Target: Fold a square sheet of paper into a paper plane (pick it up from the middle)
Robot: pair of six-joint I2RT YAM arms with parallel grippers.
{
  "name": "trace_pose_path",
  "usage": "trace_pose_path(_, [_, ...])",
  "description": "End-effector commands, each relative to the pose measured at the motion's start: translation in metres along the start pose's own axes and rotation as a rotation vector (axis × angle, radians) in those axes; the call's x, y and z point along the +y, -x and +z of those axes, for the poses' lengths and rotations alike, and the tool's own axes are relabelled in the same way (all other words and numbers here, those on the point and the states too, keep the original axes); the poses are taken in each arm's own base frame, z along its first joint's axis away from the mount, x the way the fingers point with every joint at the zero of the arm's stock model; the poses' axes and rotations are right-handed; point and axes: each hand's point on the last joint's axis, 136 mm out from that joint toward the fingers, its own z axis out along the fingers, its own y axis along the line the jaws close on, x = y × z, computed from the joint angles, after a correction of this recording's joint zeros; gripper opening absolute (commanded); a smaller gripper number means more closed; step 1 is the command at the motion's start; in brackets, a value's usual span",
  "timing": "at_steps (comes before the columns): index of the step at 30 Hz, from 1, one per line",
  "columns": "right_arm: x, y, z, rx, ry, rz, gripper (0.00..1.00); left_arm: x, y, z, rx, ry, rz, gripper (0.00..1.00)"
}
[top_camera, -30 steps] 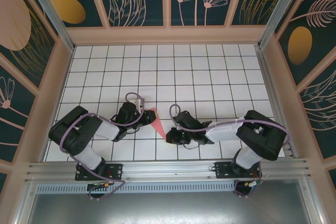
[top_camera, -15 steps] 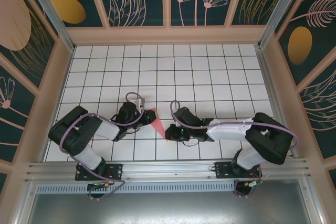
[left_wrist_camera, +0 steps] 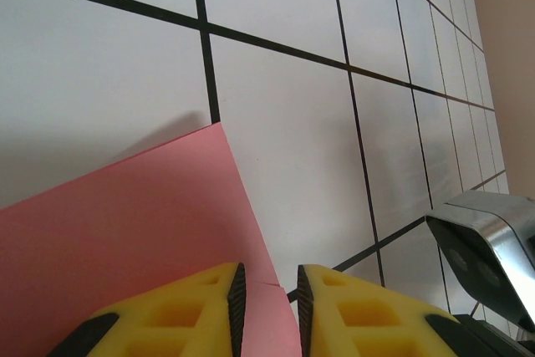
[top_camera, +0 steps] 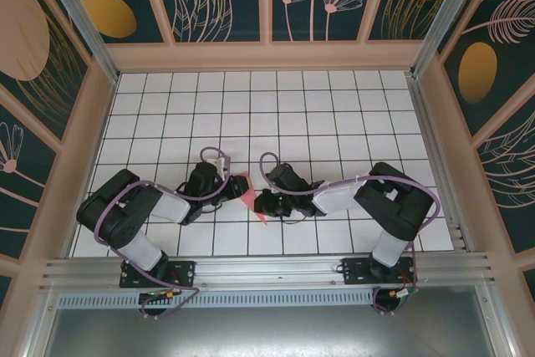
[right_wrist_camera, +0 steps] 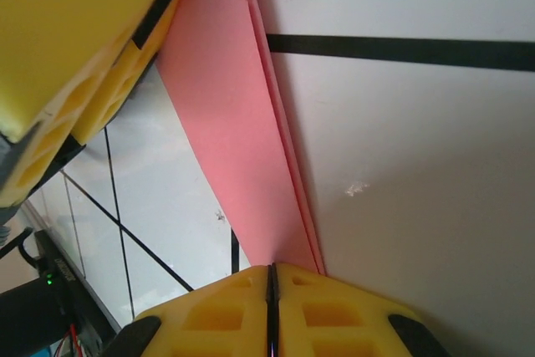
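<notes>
the half-made paper plane [top_camera: 247,191], a slim pink wedge of folded thin paper, lies just below the middle of the overhead frame on the white table with black grid lines [top_camera: 334,114], its sharp tip pointing toward the bottom edge. the left gripper [top_camera: 229,187] sits at its wide end; in the left wrist view its yellow fingers [left_wrist_camera: 201,311] stand a narrow slit apart at the bottom of the frame, with the paper running into that slit. i cannot tell whether they pinch it. the right gripper [top_camera: 264,203] is on the paper's right edge. in the right wrist view its fingers [right_wrist_camera: 209,315] are pressed tight together, the fold line running straight to their seam, though whether paper is caught between them is unclear. the layers there look slightly offset. likely trouble: if the left hold is slack, any drag from the right arm could slide the whole wedge and set the crease crooked. if both do hold, pulling apart could tear the thin sheet. the two claws are also near enough to bump.
</notes>
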Motion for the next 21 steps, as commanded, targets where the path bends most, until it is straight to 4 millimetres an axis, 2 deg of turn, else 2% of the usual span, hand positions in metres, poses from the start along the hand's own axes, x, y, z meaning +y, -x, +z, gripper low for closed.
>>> trace_pose_path(1, [-0.038,-0.029,0.001,0.073,-0.088,0.054,0.11,0.049,-0.034,-0.007,0.104,0.189,-0.036,0.3])
trace_pose_path(4, [-0.048,-0.038,-0.001,0.092,-0.109,0.054,0.1,0.041,-0.029,-0.004,0.116,0.156,-0.015,0.31])
trace_pose_path(10, [-0.059,-0.045,0.001,0.114,-0.14,0.057,0.09,0.05,-0.007,-0.01,0.074,0.152,-0.022,0.32])
trace_pose_path(16, [-0.06,-0.046,0.004,0.122,-0.147,0.057,0.09,0.062,0.012,-0.017,0.041,0.199,0.005,0.34])
trace_pose_path(21, [-0.055,-0.044,0.005,0.119,-0.14,0.058,0.09,0.054,0.016,-0.015,0.042,0.155,0.0,0.35])
